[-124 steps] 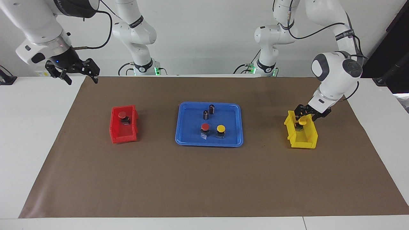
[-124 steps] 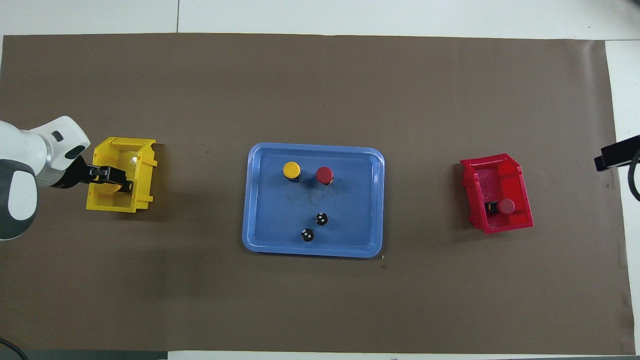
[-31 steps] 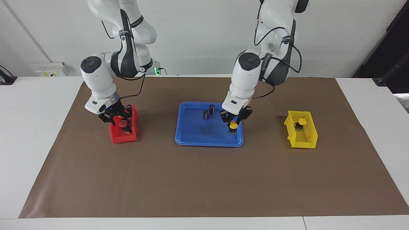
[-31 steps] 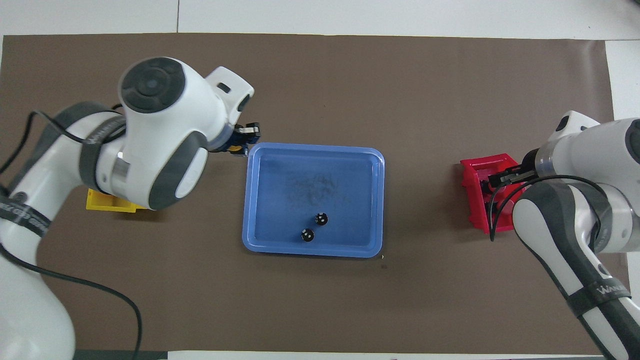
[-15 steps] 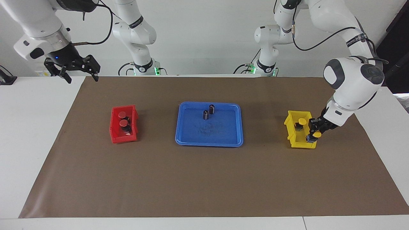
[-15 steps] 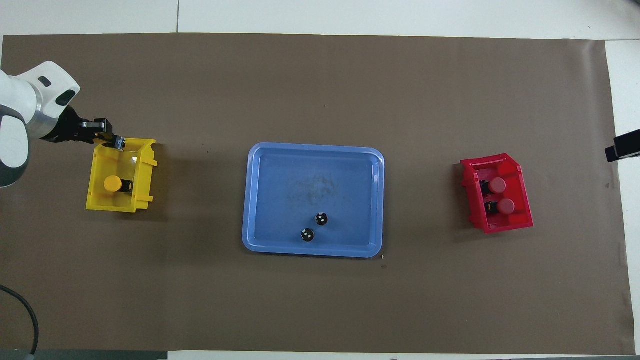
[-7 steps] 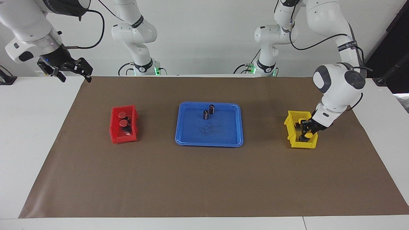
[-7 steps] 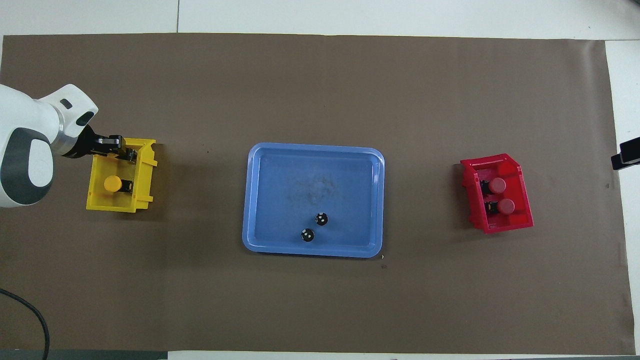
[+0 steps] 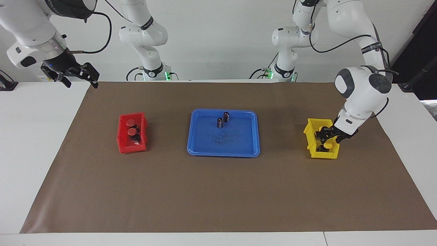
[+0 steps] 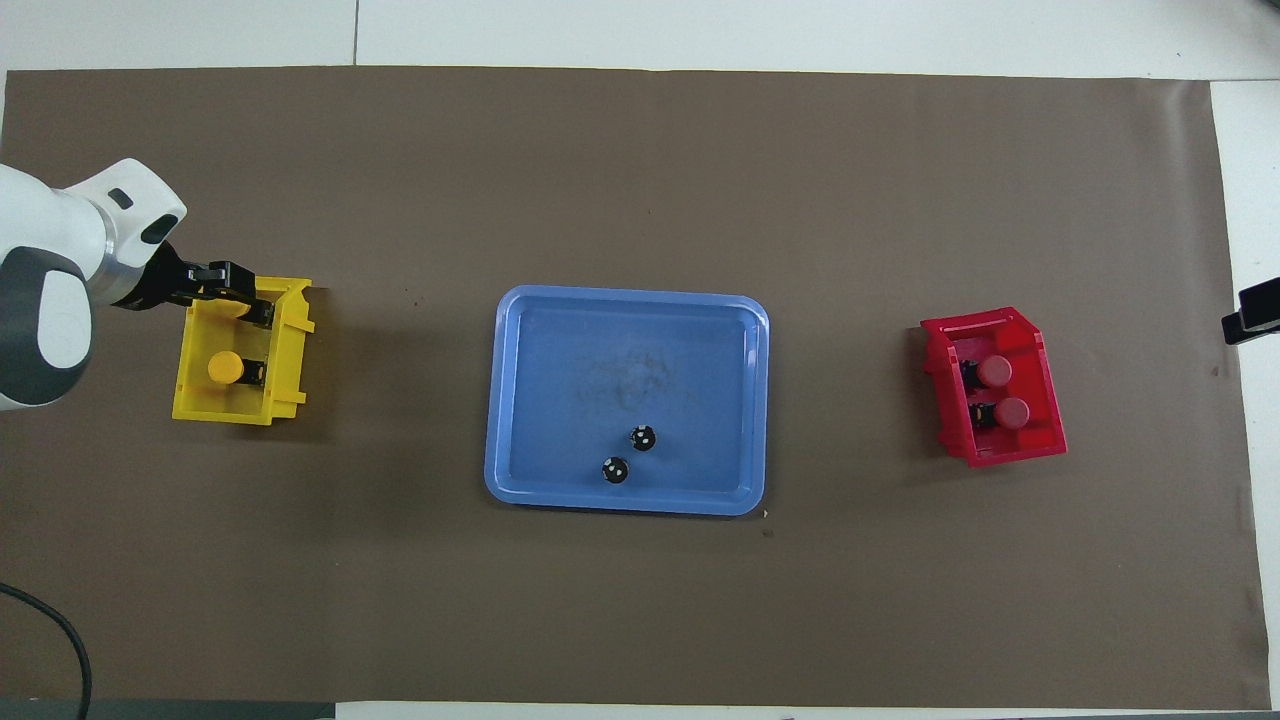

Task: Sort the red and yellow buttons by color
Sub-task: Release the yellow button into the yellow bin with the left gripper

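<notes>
Held above yellow bin (image 9: 312, 135), left tool (image 9: 328, 138) releases yellow button (image 9: 327, 146).

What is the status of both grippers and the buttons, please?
Left gripper above yellow bin, over a yellow button. Right gripper open, waiting. Two red buttons in red bin. Nothing in the way.

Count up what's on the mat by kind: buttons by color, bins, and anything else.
Red buttons: 2
Yellow buttons: 2
Dark capless cylinders: 2
Bins, red and yellow: 2
Blue tray: 1
Total: 9
</notes>
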Action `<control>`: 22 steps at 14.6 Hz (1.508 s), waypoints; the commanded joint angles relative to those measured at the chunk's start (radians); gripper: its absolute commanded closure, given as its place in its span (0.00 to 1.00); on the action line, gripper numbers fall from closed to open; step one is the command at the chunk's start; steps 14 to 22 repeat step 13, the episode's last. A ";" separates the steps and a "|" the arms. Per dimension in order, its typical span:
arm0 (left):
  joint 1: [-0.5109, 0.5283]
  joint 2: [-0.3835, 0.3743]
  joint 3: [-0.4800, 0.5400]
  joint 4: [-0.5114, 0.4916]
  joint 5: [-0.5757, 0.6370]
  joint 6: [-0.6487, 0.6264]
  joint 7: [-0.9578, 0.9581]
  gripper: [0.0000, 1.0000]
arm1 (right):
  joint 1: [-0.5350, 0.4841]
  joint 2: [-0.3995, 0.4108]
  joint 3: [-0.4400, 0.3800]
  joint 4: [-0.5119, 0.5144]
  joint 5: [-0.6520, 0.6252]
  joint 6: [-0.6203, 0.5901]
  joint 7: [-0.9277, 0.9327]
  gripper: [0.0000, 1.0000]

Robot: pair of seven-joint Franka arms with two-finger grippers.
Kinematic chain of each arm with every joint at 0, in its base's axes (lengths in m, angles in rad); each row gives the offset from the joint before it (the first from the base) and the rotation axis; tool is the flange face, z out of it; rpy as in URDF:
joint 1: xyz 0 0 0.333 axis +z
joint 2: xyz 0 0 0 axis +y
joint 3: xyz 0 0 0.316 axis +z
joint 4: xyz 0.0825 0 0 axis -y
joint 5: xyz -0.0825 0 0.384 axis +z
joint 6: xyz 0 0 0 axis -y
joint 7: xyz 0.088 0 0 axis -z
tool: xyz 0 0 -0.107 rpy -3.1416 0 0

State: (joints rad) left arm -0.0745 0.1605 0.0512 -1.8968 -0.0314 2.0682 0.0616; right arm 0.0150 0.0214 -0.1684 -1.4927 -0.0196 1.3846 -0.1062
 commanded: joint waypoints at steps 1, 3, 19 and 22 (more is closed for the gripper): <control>-0.025 -0.030 0.003 0.122 -0.010 -0.178 0.009 0.01 | 0.011 -0.018 0.000 -0.021 0.000 0.004 0.016 0.00; -0.027 -0.090 0.001 0.151 -0.002 -0.252 0.012 0.00 | 0.006 -0.018 0.000 -0.021 0.000 0.007 0.016 0.00; -0.028 -0.210 -0.011 0.206 0.008 -0.418 0.015 0.00 | 0.010 -0.017 0.001 -0.020 -0.003 0.021 0.013 0.00; -0.028 -0.210 -0.011 0.206 0.008 -0.418 0.015 0.00 | 0.010 -0.017 0.001 -0.020 -0.003 0.021 0.013 0.00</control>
